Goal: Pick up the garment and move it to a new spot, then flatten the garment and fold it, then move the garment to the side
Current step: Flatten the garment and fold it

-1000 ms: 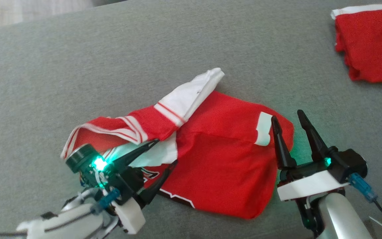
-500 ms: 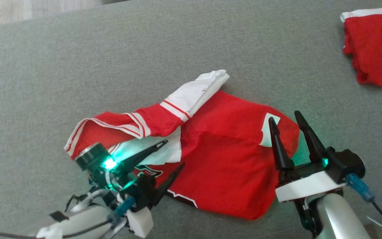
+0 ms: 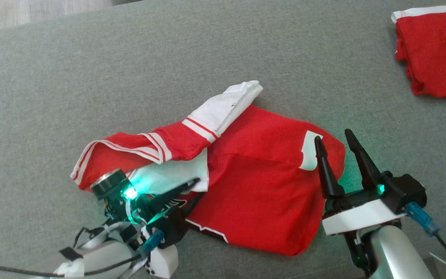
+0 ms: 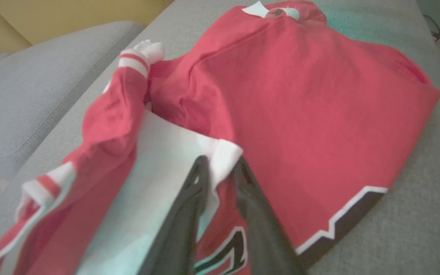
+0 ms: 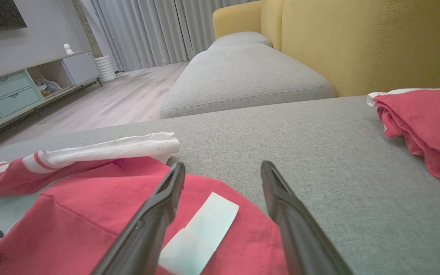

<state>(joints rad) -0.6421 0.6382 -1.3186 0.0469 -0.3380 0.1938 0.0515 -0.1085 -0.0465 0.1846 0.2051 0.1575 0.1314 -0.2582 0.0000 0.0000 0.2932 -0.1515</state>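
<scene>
Garment (image 3: 261, 182): red jersey with white panels, red-and-white striped trim and a black-and-white zigzag hem. State: unfolded and crumpled. The red body lies mostly flat on the grey cushion (image 3: 91, 69), while one sleeve (image 3: 223, 112) - white at its end - lies twisted across the upper edge. A white patch (image 3: 308, 153) sits near the right-hand corner.

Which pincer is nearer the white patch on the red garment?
Right. The right pincer hovers at the white patch; the left pincer pinches the garment near its middle, at the corner of a white panel.
</scene>
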